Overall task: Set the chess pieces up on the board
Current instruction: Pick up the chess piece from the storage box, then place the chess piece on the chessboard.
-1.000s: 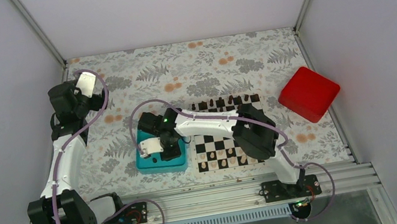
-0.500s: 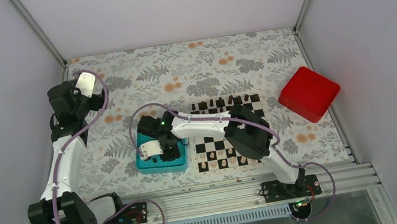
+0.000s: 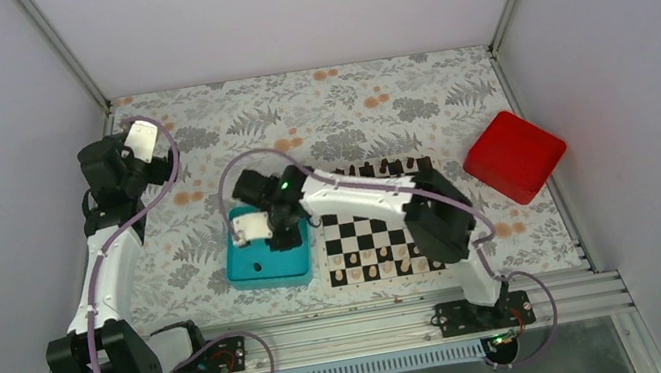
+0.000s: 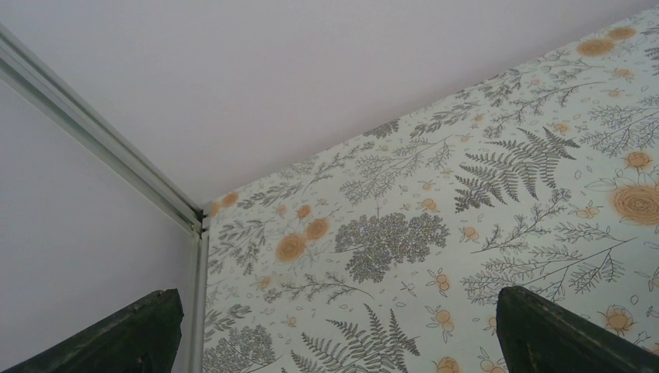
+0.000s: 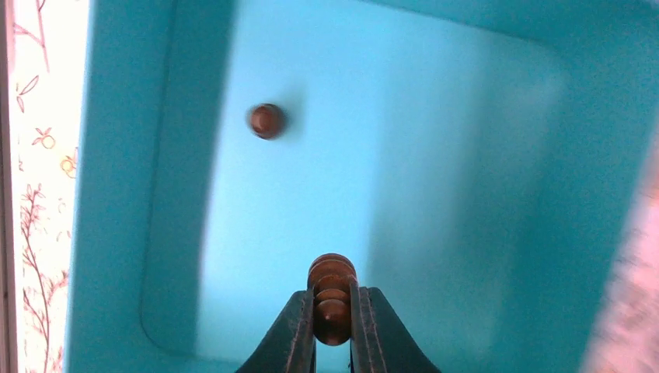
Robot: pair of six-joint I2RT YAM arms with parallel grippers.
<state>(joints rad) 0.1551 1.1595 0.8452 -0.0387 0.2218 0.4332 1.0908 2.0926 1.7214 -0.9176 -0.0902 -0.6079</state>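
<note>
Right wrist view: right tool (image 5: 332, 330) at bottom of frame, jaws together on a dark brown turned wooden chess piece (image 5: 332, 284). Piece is pinched between both fingers, its ringed body and rounded end poking out past the tips. Below it is the teal square plastic tray (image 5: 435, 194); can't tell if the held piece touches the tray floor. Further in, a second dark brown piece (image 5: 266, 120) sits on the tray floor near the left wall, well apart from the held one and slightly blurred. Floral-print surface (image 5: 31, 155) shows past the tray's left wall.

Top external view: both arm bases sit on the aluminium rail (image 3: 331, 333) at the near edge. Right arm reaches left across the board, wrist over the far half of the tray. Tray sits just beside the left edge of the black-and-white chequered chessboard (image 3: 367, 237) with tan border. Pale tan pieces (image 3: 376, 268) occupy the near rows. Dark chess pieces (image 3: 385, 166) line the far edge, some hidden by the arm. Red box (image 3: 514, 157) is right of the board, apart from it. Left arm is folded back at far left, well apart from tray and board.

Left wrist view: left tool (image 4: 338, 311) jaws apart, only floral surface and the wall corner between them.
</note>
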